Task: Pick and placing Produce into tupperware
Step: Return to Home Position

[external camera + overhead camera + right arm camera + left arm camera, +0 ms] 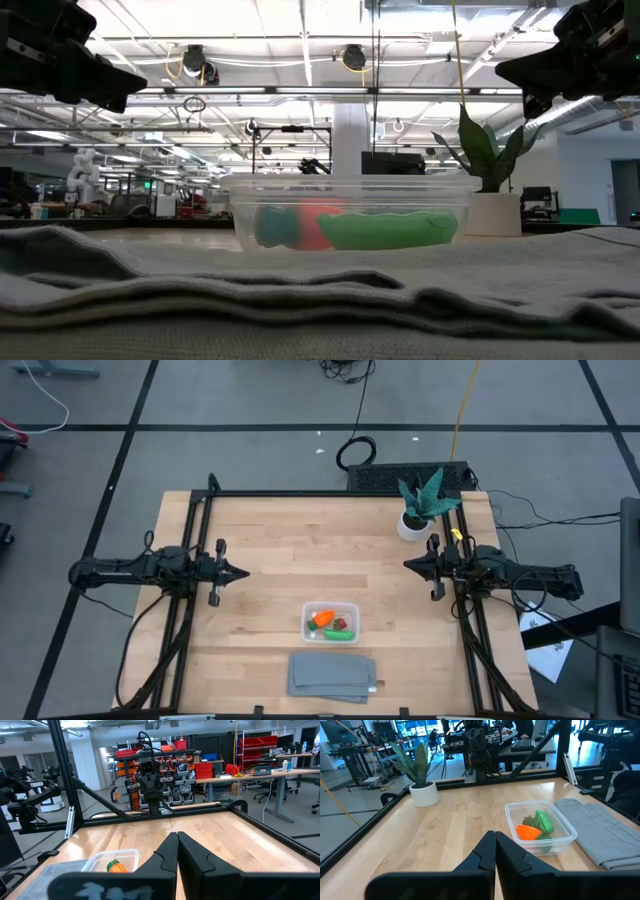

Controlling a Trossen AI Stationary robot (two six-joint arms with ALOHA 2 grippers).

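Note:
The clear tupperware [331, 622] stands on the table near its near edge, and is also seen as a tupperware [540, 827] from the left wrist and a tupperware [350, 211] at table height. Inside lie the orange piece [322, 619], the elongated green piece [336, 633] and the small red piece [341, 624]. My left gripper [243, 572] hovers shut at the table's left side, above the wood, its tips together in its own view [495, 845]. My right gripper [408, 565] hovers shut at the right side, likewise in its own view [177, 845]. Both are well clear of the container.
A flat grey folded cloth [333, 675] lies at the near edge, just in front of the container. A potted green plant [420, 506] stands at the far right corner. A black frame rail [330, 494] borders the table. Bare wood lies between the arms.

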